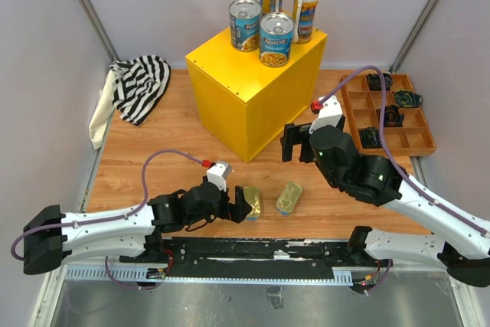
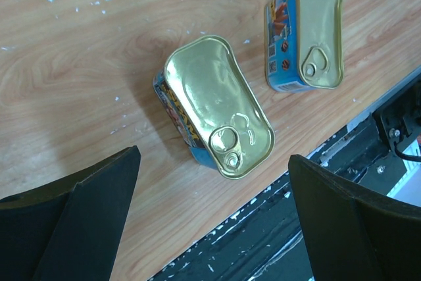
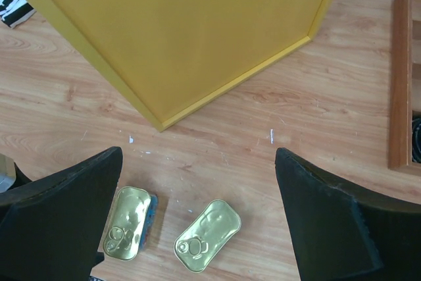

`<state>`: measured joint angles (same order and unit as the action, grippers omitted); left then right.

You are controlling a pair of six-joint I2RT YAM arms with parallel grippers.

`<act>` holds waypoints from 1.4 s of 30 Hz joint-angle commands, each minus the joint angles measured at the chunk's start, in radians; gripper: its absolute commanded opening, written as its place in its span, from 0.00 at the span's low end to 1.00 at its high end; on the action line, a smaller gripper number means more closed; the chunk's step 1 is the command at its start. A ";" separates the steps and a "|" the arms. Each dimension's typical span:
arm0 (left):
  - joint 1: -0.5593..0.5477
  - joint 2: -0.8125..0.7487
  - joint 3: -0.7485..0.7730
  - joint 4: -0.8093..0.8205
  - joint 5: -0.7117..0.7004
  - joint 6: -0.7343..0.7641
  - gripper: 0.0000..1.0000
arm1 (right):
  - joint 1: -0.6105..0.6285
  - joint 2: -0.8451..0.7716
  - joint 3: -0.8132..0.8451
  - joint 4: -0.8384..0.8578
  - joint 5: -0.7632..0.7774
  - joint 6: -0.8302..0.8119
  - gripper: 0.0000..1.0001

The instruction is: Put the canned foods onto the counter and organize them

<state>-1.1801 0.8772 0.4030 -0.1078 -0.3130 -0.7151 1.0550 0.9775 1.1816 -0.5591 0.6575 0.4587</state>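
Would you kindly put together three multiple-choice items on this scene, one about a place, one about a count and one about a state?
1. Where do the two flat golden tins lie?
A. on top of the yellow box
B. on the wooden table, in front of the box
C. clamped between closed fingers

2. How many cans stand on the yellow box?
A. two
B. four
C. six

3. How is the left gripper?
A. open, holding nothing
B. shut on a tin
C. shut on nothing

Answers:
1 B: both tins lie flat on the wood in front of the box.
2 B: two tall slim cans and two wide blue-labelled ones stand there.
3 A: its fingers stand wide apart, clear of the tin seen between them.
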 commanded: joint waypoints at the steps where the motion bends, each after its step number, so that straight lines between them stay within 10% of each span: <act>1: 0.003 0.045 -0.026 0.137 0.045 -0.025 0.99 | 0.019 -0.015 -0.027 -0.053 0.052 0.088 1.00; 13: -0.068 0.189 -0.026 0.254 0.039 -0.038 0.99 | 0.029 -0.013 -0.035 -0.103 0.036 0.131 1.00; 42: -0.251 0.548 0.023 0.352 -0.502 -0.071 0.99 | 0.039 0.030 0.000 -0.146 0.014 0.135 1.00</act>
<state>-1.4181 1.3861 0.3977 0.2581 -0.6998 -0.7540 1.0668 1.0050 1.1511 -0.6724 0.6689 0.5804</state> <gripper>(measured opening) 0.993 0.997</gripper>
